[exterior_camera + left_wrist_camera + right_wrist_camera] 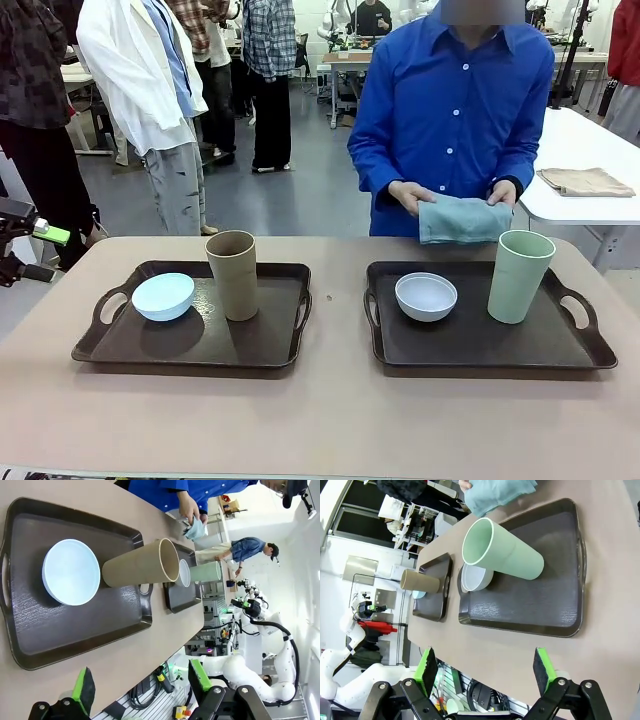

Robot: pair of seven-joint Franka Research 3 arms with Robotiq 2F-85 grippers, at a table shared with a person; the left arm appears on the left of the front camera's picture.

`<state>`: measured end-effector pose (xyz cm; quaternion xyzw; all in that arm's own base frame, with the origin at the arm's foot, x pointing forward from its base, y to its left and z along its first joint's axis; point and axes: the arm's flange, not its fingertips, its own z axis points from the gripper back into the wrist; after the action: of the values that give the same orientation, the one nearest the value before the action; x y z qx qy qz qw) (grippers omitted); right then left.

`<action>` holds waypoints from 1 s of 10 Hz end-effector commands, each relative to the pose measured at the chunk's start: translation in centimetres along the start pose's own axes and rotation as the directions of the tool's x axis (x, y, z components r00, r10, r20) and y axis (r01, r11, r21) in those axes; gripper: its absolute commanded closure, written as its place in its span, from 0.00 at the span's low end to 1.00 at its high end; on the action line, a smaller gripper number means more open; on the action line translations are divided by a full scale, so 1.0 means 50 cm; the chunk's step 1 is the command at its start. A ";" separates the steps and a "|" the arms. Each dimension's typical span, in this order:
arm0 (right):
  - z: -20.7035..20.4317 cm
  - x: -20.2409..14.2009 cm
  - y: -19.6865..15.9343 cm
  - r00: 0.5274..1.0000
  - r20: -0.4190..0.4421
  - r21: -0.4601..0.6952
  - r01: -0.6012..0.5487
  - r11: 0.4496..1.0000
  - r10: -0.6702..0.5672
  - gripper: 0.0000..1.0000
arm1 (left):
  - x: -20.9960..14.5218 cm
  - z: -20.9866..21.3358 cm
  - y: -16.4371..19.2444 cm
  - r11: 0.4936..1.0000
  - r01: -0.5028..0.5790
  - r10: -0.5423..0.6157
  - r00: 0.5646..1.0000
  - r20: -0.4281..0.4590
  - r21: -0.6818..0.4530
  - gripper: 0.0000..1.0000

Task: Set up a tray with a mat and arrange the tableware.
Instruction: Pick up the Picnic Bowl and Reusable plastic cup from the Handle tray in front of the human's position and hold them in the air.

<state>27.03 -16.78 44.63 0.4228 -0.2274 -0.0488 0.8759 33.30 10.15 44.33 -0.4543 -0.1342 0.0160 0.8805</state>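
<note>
Front view | table (338, 300) bare between left tray (230, 340), right tray (470, 340) | left claw (140, 670) released | right claw (485, 655) released

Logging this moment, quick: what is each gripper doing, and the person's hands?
Left gripper: open, empty.
Right gripper: open, empty.
Person's hands: holding a folded teal cloth.

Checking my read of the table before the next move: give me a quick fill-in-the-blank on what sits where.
1. On the left dark brown plastic tray, the tall tan-brown plastic tumbler stands beside a small round bowl coloured pale ____.
2. On the right dark brown tray, the small white round bowl sits beside a tall plastic tumbler coloured pale ____.
3. The folded blue-grey cloth is held by the ____.
Missing: blue; green; person.
</note>
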 end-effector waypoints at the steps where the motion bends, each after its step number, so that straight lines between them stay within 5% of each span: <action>1: -0.002 0.003 -0.002 1.000 0.010 0.024 0.000 1.000 0.000 0.00 | 0.000 0.000 -0.003 1.000 -0.013 0.013 1.000 0.003 -0.012 0.00; 10: -0.002 0.003 -0.002 1.000 0.010 0.024 0.000 1.000 0.000 0.00 | 0.000 0.000 -0.003 1.000 -0.013 0.013 1.000 0.003 -0.012 0.00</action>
<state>27.00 -16.78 44.64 0.4227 -0.2271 -0.0491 0.8760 33.32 10.07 44.34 -0.4532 -0.1337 0.0153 0.8812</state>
